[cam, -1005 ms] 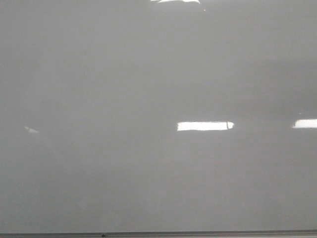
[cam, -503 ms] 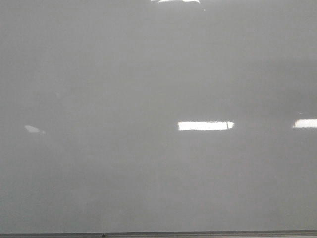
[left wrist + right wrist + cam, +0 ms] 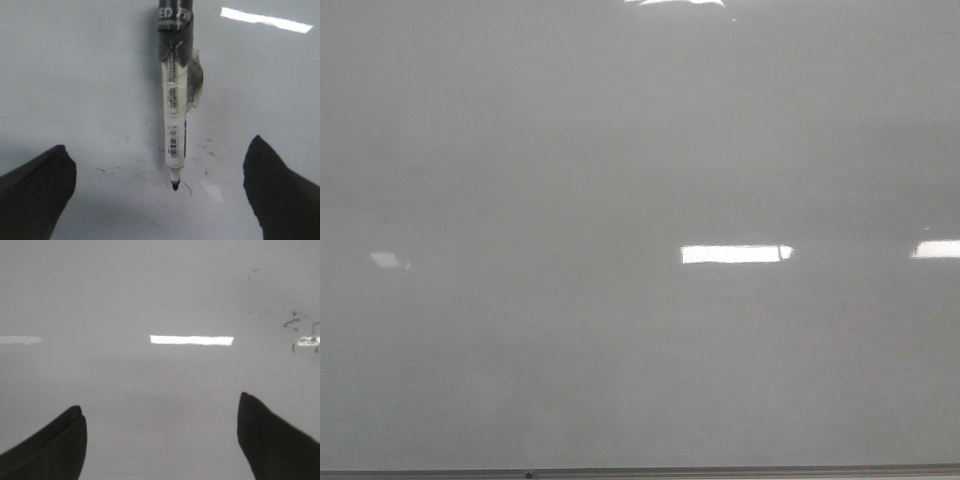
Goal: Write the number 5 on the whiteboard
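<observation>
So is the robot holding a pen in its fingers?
Not in its fingers. The left gripper is open, and the marker sits between them, taped on at its top end, tip at the whiteboard. The right gripper is open and empty.

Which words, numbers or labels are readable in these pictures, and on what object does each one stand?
"ED": white letters on the dark band at the upper end of the marker, cut off by the picture edge, so the word is incomplete.
Barcode and small print on the marker's white barrel: too small to read.
Whiteboard: nothing written that can be read; only faint smudges and a tiny stroke by the marker tip.
</observation>
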`<state>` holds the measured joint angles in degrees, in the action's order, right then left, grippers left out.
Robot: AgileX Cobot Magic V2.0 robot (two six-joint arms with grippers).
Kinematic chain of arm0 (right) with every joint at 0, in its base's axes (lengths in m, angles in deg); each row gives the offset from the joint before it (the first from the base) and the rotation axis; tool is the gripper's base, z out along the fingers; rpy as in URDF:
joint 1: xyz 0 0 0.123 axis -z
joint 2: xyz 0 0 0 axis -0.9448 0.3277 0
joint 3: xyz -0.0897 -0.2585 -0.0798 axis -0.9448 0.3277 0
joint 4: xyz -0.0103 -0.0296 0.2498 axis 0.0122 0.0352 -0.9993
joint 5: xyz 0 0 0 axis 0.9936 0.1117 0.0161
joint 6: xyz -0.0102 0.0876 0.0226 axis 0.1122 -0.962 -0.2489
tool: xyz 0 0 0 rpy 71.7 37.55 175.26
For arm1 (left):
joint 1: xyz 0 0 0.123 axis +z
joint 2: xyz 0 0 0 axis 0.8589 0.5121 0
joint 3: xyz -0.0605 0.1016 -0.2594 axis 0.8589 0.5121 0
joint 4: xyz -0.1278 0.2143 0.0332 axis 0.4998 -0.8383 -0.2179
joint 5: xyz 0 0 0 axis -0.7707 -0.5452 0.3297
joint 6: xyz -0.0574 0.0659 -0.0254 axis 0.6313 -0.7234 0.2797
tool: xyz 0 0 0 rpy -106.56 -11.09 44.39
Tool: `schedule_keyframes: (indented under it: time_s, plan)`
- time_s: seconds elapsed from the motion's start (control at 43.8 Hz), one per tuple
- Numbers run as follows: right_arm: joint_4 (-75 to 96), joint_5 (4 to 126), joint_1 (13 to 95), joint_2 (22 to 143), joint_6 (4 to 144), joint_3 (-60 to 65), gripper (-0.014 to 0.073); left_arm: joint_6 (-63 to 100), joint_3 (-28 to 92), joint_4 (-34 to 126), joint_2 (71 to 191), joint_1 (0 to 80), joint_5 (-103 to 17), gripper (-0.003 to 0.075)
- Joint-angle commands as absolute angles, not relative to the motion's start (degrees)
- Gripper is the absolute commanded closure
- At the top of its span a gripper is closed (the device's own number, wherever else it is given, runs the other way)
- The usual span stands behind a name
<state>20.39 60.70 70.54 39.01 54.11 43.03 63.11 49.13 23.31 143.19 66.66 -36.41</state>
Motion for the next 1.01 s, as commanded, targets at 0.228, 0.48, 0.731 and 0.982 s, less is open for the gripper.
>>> schedule_keyframes:
  time_s: [0.228, 0.48, 0.731, 0.982]
  plan:
    - [20.5, 65.6, 70.9, 39.9, 54.6, 40.9, -0.0037, 63.7, 43.5, 23.9, 151.8, 66.3, -28.1, 0.0087]
    - [20.5, 65.5, 70.9, 39.9, 54.6, 40.9, -0.0037, 63.7, 43.5, 23.9, 154.6, 66.3, -23.9, 0.026]
    - [20.5, 65.3, 70.9, 39.9, 54.6, 40.9, -0.0037, 63.7, 43.5, 22.8, 156.5, 66.3, -22.3, 0.0506]
    - [20.5, 65.2, 70.9, 39.9, 54.6, 40.9, -0.0037, 63.7, 43.5, 17.2, 156.7, 66.3, -20.1, 0.0716]
